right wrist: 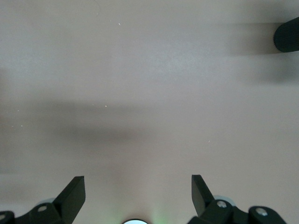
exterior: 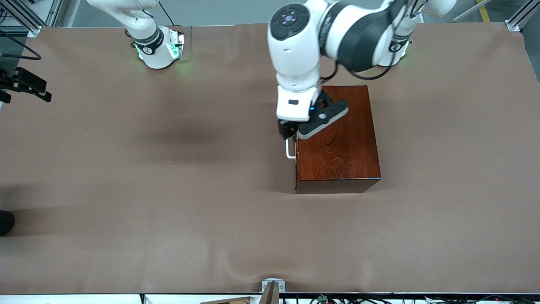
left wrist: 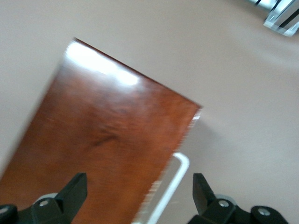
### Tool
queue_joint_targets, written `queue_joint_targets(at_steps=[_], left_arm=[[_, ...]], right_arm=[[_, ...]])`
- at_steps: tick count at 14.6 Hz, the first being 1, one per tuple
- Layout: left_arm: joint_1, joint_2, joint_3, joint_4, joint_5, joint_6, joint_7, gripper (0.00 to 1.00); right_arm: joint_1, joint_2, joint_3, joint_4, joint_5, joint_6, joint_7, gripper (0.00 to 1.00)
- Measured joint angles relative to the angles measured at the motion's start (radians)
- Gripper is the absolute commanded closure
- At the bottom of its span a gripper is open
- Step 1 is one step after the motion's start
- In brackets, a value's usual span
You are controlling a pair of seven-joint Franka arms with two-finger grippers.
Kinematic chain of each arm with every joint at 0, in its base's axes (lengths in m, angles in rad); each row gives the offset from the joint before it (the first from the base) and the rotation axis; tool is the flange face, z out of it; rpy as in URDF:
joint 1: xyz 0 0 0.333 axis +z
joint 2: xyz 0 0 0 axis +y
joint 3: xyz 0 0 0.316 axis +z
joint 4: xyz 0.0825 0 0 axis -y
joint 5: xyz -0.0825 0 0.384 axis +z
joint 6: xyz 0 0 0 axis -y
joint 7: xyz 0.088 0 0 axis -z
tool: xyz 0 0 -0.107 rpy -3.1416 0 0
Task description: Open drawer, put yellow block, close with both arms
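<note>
The glossy mahogany box point(exterior: 337, 139) stands on the brown table, toward the left arm's end. Its drawer sits shut, and only the white bar handle point(exterior: 290, 151) shows, on the side facing the right arm's end. My left gripper point(exterior: 288, 129) hangs high above that handle, over the box's edge. In the left wrist view the left gripper point(left wrist: 138, 193) is open, with the handle point(left wrist: 175, 184) and the box's top edge point(left wrist: 107, 135) below its fingers, untouched. My right gripper point(right wrist: 138, 191) is open over bare table near its base point(exterior: 158, 46); that arm waits. The yellow block is out of view.
My black right gripper point(exterior: 25, 84) juts in at the table's edge at the right arm's end. A dark rounded object point(exterior: 5, 221) lies at that same edge, nearer the front camera. A metal clamp point(exterior: 272, 287) sits on the front edge.
</note>
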Motion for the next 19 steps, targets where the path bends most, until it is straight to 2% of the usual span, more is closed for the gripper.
queue_joint_targets(at_steps=[3,6,9,13,16,19], left_arm=[[0.051,-0.076,0.001,-0.028,0.000,-0.111,0.237,0.00],[0.130,-0.195,0.001,-0.125,0.000,-0.124,0.439,0.00],[0.206,-0.290,0.002,-0.212,0.000,-0.124,0.560,0.00],[0.299,-0.347,0.002,-0.283,0.000,-0.116,0.694,0.00],[0.349,-0.378,0.002,-0.299,0.000,-0.119,0.735,0.00],[0.416,-0.422,0.002,-0.306,0.000,-0.126,0.864,0.00]], right_arm=[[0.000,0.000,-0.001,0.000,-0.001,0.001,0.000,0.00],[0.000,0.000,-0.002,0.000,-0.001,0.002,0.000,0.00],[-0.001,0.000,-0.004,0.000,-0.001,0.002,0.000,0.00],[-0.002,0.000,-0.005,0.000,-0.001,0.002,0.000,0.00],[-0.002,0.000,-0.004,0.000,-0.001,0.002,0.000,0.00],[-0.002,0.000,-0.002,0.000,-0.001,0.001,0.000,0.00]])
